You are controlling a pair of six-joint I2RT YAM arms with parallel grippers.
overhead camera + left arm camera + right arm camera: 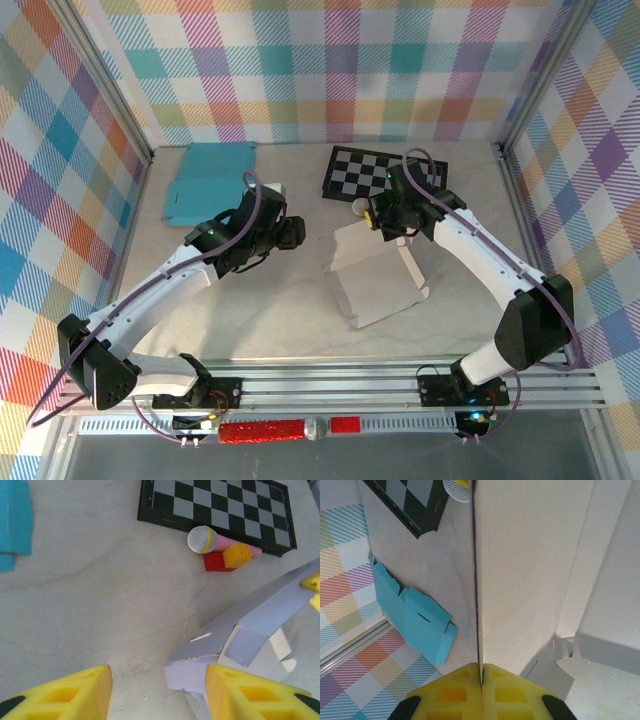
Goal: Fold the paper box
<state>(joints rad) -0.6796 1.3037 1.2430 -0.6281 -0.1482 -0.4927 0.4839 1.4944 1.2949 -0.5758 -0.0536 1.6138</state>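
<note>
The white paper box (375, 275) lies partly unfolded at the table's middle, one panel raised. My right gripper (380, 222) is at its far edge, and in the right wrist view this gripper (481, 676) is shut on the thin edge of the upright panel (530, 570). My left gripper (292, 232) hovers just left of the box. In the left wrist view the left gripper (157, 695) is open. A torn-edged flap of the box (192, 672) sits beyond its yellow fingertips (65, 695), close to the right one, and is not pinched.
A flat blue cardboard blank (208, 180) lies at the back left. A black-and-white checkerboard (385, 172) lies at the back, with a toy microphone (205, 540), a red brick (217, 562) and an orange brick (237, 555) at its near edge. Plaid walls enclose the table.
</note>
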